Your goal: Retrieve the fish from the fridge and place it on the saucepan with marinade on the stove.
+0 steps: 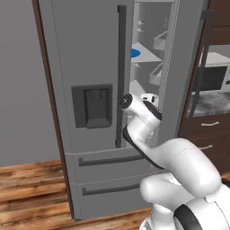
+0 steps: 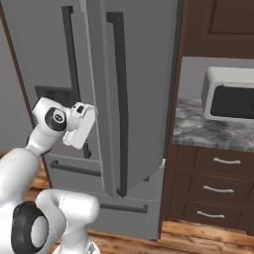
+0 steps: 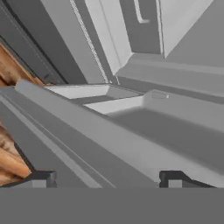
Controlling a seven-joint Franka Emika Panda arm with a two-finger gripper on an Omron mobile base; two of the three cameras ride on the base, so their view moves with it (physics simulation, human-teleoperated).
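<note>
The fridge (image 1: 90, 112) stands with its left door shut and its right door swung open. A blue plate (image 1: 135, 53) sits at the front edge of an inner shelf; I cannot make out the fish. The fingers (image 3: 107, 179) reach into the opening, spread wide apart, holding nothing. A microwave (image 2: 229, 94) rests on the counter (image 2: 208, 130).

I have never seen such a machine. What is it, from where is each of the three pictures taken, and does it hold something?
It is a white robot arm on a driving base, facing a grey fridge whose right door stands open. Two pictures come from cameras on the base, behind the arm to its left and right. The third looks along the hand; its two dark fingers stand apart, with nothing between them, above the fridge's grey inner parts. Inside, a blue plate lies on a shelf. Beside the fridge, a microwave stands on a counter.
</note>
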